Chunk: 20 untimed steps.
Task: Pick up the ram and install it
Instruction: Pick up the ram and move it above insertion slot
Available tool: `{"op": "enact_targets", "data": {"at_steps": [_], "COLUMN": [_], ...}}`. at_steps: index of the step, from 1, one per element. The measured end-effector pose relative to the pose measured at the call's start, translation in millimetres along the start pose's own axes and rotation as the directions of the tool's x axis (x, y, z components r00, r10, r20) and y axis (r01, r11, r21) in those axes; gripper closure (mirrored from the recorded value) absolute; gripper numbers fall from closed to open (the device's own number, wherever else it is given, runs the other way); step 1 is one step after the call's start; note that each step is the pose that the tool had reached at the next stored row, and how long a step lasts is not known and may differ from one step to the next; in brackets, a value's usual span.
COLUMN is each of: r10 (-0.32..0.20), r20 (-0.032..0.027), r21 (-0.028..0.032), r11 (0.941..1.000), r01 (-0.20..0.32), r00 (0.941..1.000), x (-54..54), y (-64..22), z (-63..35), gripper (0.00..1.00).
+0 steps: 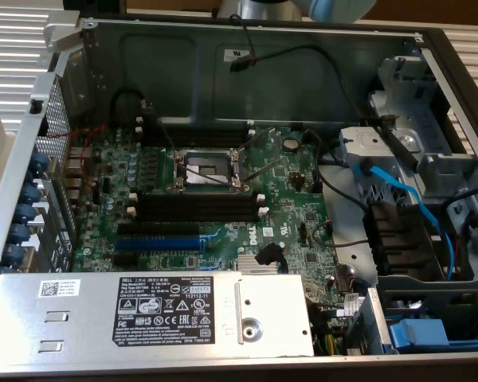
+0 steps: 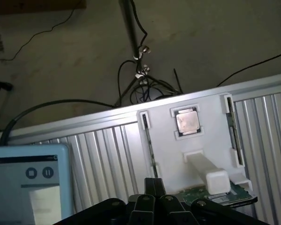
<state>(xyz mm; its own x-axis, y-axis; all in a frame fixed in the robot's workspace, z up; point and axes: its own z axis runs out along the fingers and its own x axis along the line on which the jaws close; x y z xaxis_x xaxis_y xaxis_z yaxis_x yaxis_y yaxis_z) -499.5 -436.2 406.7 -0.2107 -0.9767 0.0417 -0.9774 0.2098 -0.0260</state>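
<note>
Several cables (image 2: 143,86) beyond ribbed tabletop (image 2: 100,150)

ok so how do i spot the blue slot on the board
Find the green motherboard in the open case. Beside the labelled silver box lie long parallel slots. The blue slot is the only coloured one; its neighbours are black.

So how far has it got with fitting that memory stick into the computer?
Barely started. Nothing looks done: the motherboard's black slots appear empty. The gripper is shut with nothing in it, by a white holder where the ram stands on edge. Picking it up and seating it are both left.
</note>
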Motion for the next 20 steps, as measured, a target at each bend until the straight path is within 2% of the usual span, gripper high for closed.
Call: {"op": "enact_targets", "data": {"at_steps": [8, 14, 20], "r10": [-0.082, -0.104, -0.119], "r20": [0.0020, 0.0024, 0.0028], "r21": [0.0036, 0.0045, 0.0061], "r11": [0.9966, 0.9946, 0.9929], "r01": [0.082, 0.104, 0.119], "r00": [0.9966, 0.9946, 0.9929], "x": [4.5, 12.1, 11.6], "y": [-0.8, -4.1, -10.1], "z": [6.5, 16.9, 25.9], "gripper": [0.89, 0.89, 0.89]}}
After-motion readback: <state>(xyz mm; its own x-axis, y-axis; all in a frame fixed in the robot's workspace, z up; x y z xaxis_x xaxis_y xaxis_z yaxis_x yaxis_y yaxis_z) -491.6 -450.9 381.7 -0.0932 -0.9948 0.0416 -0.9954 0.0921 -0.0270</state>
